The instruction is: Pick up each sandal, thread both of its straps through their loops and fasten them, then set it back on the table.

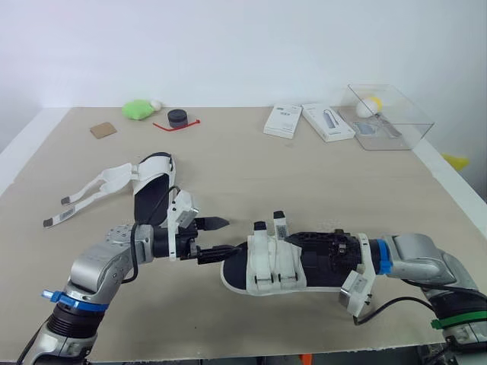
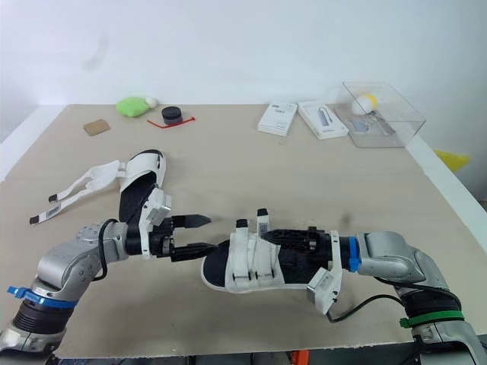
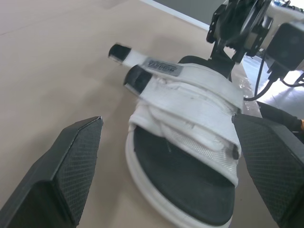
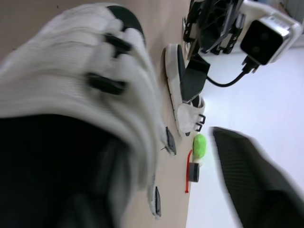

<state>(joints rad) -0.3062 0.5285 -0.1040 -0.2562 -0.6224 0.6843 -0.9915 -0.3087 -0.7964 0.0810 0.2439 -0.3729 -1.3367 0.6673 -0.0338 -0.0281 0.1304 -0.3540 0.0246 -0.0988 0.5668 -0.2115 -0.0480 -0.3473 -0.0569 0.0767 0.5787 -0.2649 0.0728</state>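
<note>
Currently, the near sandal [image 1: 274, 265] lies on the worktop [image 1: 251, 163] between both arms. Its long axis runs left-right, toe toward the left end effector [image 1: 218, 236] and heel at the right end effector [image 1: 319, 247]. Both its bands appear fastened. I read the left fingers as spread, just off the toe, and the right ones as also apart. The far-left sandal [image 1: 152, 186], with its loose straps [image 1: 91, 192] trailing left, lies nearer my left arm. I judge it the next target.
</note>
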